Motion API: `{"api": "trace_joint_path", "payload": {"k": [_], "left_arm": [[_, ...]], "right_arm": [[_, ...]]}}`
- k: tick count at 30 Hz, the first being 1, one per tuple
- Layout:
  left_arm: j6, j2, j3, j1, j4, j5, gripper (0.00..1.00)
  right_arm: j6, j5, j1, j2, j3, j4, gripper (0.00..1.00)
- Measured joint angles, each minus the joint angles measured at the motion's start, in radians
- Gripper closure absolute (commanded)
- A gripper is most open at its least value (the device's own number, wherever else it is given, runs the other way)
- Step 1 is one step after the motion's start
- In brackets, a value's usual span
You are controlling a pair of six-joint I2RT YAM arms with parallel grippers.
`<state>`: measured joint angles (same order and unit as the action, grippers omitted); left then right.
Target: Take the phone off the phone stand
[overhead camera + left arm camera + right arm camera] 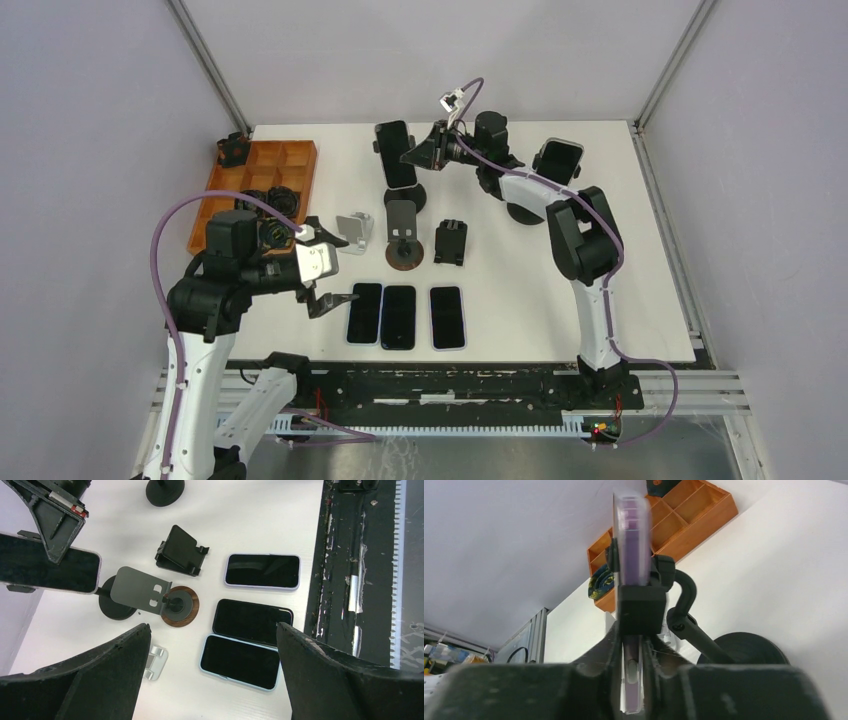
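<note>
Top external view: left of the phone stand (640, 607) and nearer the arm bases, the left gripper (340, 268) hovers with jaws spread wide to the left of three flat phones (398, 316) lying on the worktop (620, 260). The phone (396, 152) sits clamped in the phone stand. From just right of the stand, the right gripper (410, 157) has its jaws pinched on the phone's edge.
</note>
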<state>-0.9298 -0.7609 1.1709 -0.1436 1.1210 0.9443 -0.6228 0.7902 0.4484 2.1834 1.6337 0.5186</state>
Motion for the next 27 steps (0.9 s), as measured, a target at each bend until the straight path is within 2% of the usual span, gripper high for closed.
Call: {"api": "trace_joint_path", "payload": {"k": [4,12,16,19,22,27], "left_arm": [[-0.002,0.0,0.0,0.0,0.0,0.0,0.0],[-0.003,0.004,0.0,0.0,0.0,-0.001,0.0],[0.006,0.004,0.0,0.0,-0.011,-0.008,0.0],[0.068,0.004,-0.002,0.0,-0.064,-0.041,0.0],[0.191,0.0,-0.004,0.0,-0.171,-0.116,0.0],[0.372,-0.046,-0.002,0.0,-0.344,-0.189,0.0]], "right_arm": [[-0.047,0.028,0.003,0.027,0.021,0.042,1.0],[-0.143,0.042,0.001,0.042,0.021,0.11,1.0],[-0.257,0.04,0.001,0.042,0.021,0.198,1.0],[-0.353,0.038,0.001,0.042,0.021,0.305,1.0],[-0.433,0.024,0.001,0.031,0.019,0.387,1.0],[-0.554,-0.015,0.001,-0.062,-0.042,0.497,1.0]]}}
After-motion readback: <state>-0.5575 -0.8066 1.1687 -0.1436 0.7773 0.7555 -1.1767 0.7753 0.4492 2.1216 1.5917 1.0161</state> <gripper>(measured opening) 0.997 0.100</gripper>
